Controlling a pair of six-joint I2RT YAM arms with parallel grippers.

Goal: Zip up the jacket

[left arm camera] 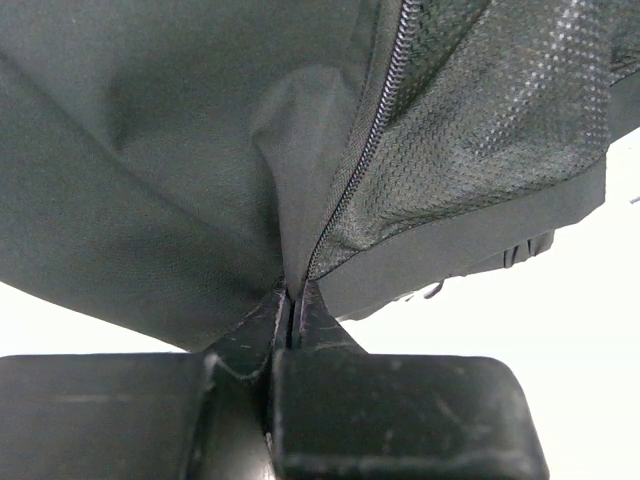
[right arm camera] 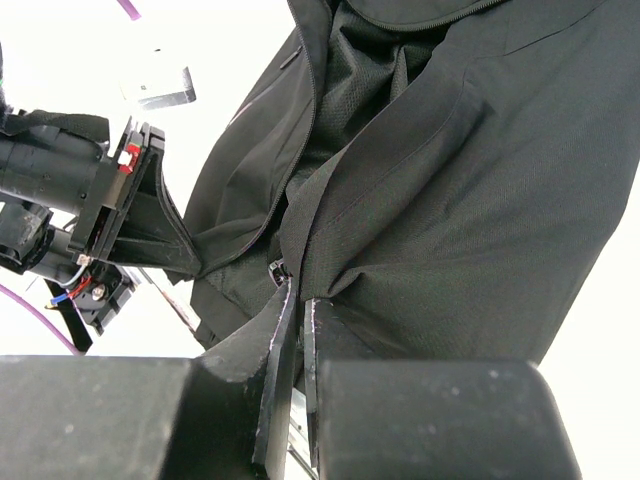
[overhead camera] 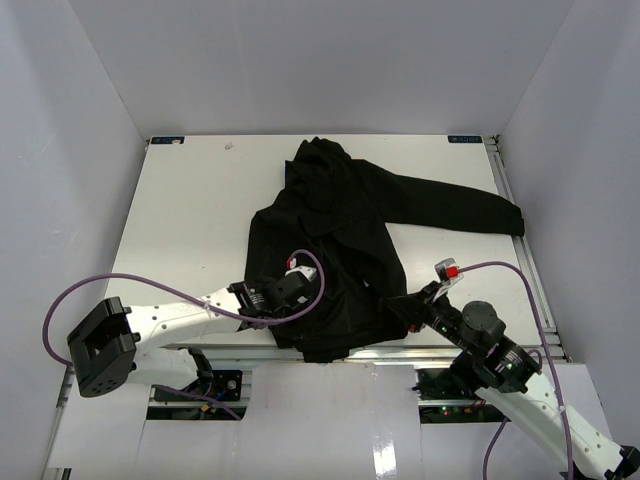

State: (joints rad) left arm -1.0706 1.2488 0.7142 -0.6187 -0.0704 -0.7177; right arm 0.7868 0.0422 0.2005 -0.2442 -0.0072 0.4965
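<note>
Gripping the front edges of one black jacket (overhead camera: 345,225): left end effector (left arm camera: 290,300) and right end effector (right arm camera: 297,300), two in all

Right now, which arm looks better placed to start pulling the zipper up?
Probably left: the left gripper pinches the jacket right at the bottom of the zipper teeth. The right gripper clamps the jacket nearby, better suited to anchoring.

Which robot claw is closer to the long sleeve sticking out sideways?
Right. The right gripper pinches the jacket at its bottom edge, just below the sleeve. The left gripper pinches the bottom edge too, but farther off, across the front.
</note>
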